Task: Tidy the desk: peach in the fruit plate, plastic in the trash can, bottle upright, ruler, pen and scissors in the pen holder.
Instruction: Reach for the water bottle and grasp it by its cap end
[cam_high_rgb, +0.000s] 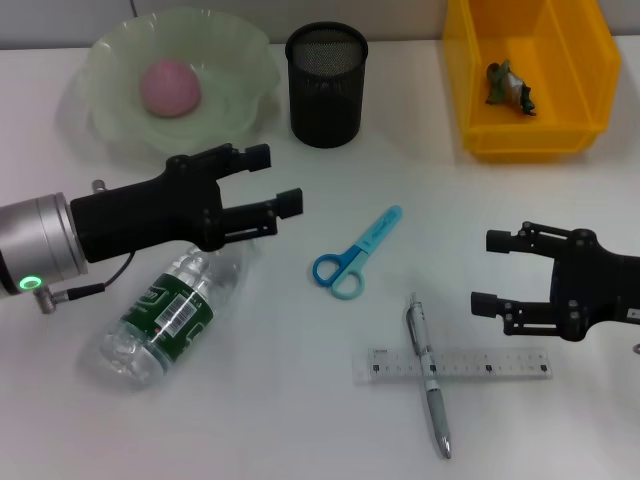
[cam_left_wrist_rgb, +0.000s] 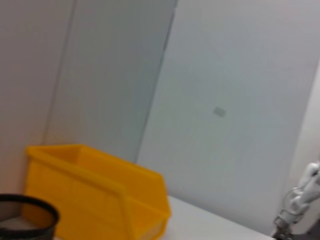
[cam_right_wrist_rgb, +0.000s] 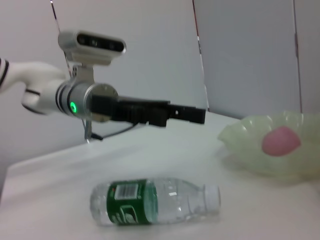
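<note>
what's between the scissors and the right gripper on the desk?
Head view: only the pen, its upper end lying in that stretch; it crosses the ruler. Otherwise bare desk between scissors and right gripper.

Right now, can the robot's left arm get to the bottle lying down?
Probably yes. The left end effector hovers open just above the bottle, which lies on its side with nothing covering it.
</note>
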